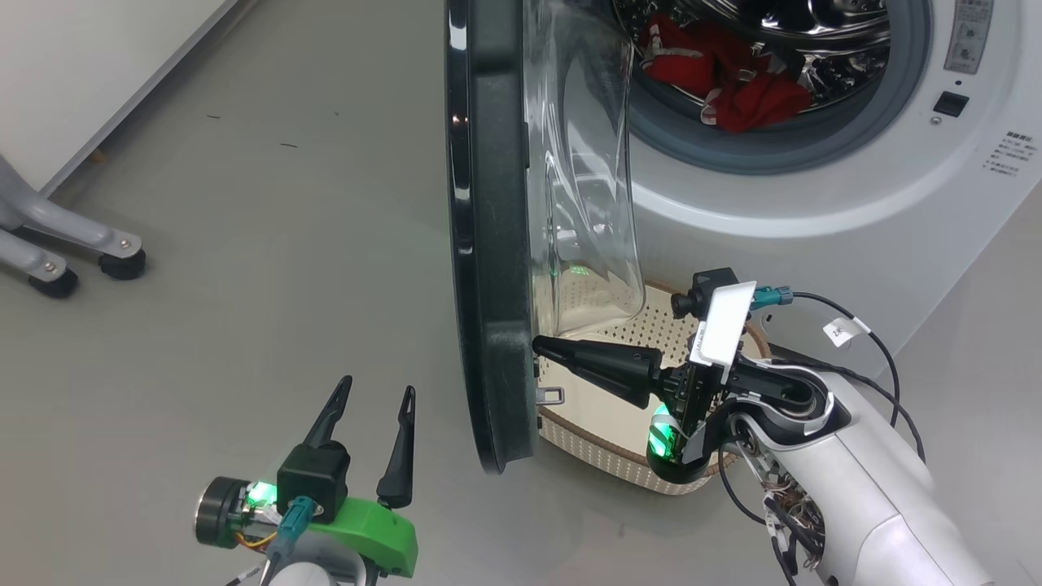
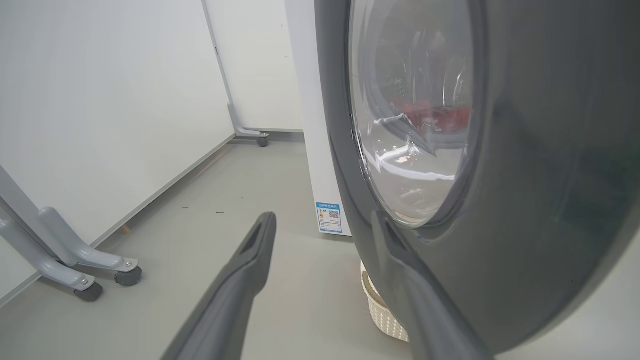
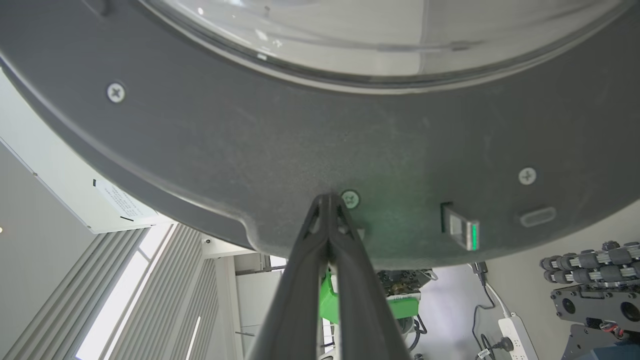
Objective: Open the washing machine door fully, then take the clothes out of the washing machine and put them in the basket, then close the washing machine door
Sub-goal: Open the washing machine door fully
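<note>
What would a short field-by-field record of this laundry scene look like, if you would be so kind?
door: washing machine door open, standing roughly square to the machine front
clothes: red clothes lying in the drum of the washing machine
basket: basket on the floor below the door, visible part holds nothing
left arm: left pincer open, apart from the door's outer side
right arm: right pincer shut, tips at the door's inner rim
stage: clothes not yet taken out
</note>
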